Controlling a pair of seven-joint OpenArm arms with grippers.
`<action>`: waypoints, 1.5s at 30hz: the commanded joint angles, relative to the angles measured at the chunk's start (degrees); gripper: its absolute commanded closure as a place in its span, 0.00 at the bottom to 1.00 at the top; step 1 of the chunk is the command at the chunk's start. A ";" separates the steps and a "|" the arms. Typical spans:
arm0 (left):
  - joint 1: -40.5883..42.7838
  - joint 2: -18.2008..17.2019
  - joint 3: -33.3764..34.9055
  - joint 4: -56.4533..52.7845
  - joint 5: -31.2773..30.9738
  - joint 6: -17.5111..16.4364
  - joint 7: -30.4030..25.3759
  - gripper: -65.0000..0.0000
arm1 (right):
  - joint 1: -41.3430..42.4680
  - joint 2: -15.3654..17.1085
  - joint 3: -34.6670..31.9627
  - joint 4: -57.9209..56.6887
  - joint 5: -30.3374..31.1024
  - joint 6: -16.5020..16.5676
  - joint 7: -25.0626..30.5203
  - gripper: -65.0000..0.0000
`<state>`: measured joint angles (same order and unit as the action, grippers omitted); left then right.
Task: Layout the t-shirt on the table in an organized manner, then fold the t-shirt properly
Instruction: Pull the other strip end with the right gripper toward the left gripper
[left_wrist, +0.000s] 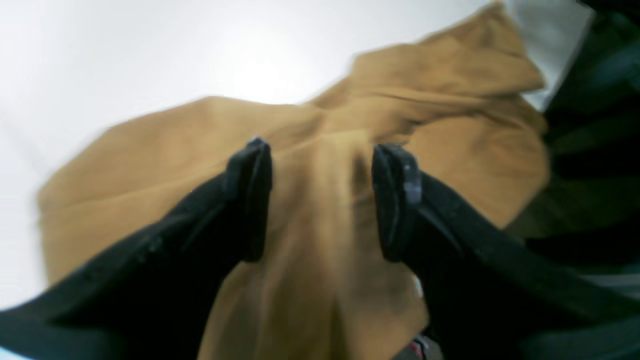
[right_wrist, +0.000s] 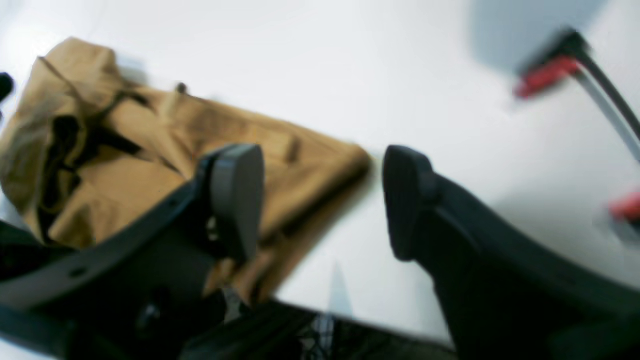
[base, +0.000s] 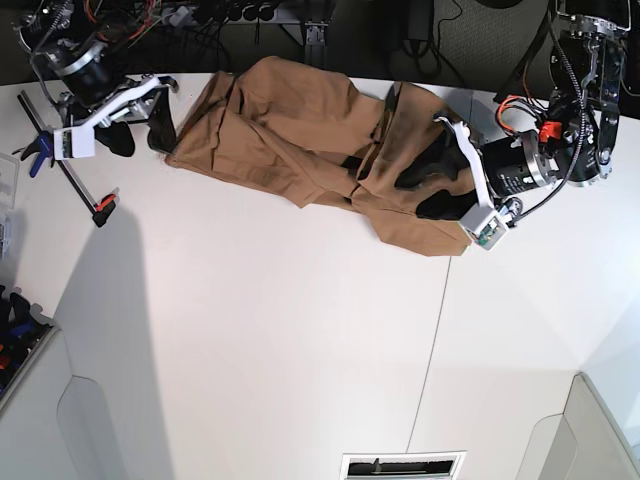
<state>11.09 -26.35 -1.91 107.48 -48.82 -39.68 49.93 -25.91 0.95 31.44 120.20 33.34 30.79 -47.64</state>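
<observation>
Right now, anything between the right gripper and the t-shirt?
Nothing visible. The right gripper is open above the t-shirt edge, with only air between them. The red-handled clamp lies off to the side.

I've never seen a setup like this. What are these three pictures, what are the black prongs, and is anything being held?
It is a two-armed robot. The base view looks down on a white table where a tan-brown t-shirt lies crumpled near the far edge. The other two pictures come from cameras on the wrists, so the black prongs are each arm's tool. The left tool is open, straddling a ridge of the shirt, not clamped. The right tool is open too, above the shirt's edge, holding nothing. A red-handled clamp lies nearby.
</observation>
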 joint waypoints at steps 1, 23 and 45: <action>-0.59 -0.48 -0.98 0.98 -1.55 -0.32 -1.25 0.47 | -1.05 0.72 0.70 0.55 1.22 0.13 1.03 0.42; -0.28 -0.48 -1.97 -5.97 0.44 -0.32 -1.66 0.47 | 0.52 -0.04 -9.07 -14.43 3.89 0.87 2.01 0.42; -0.28 -0.44 -1.97 -6.25 -1.75 -0.32 -1.70 0.47 | 2.71 -4.94 -14.47 -14.53 2.51 0.92 5.18 0.90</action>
<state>11.42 -26.17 -3.46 100.49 -49.28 -39.68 49.60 -23.20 -3.97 17.04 104.97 34.79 31.31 -43.70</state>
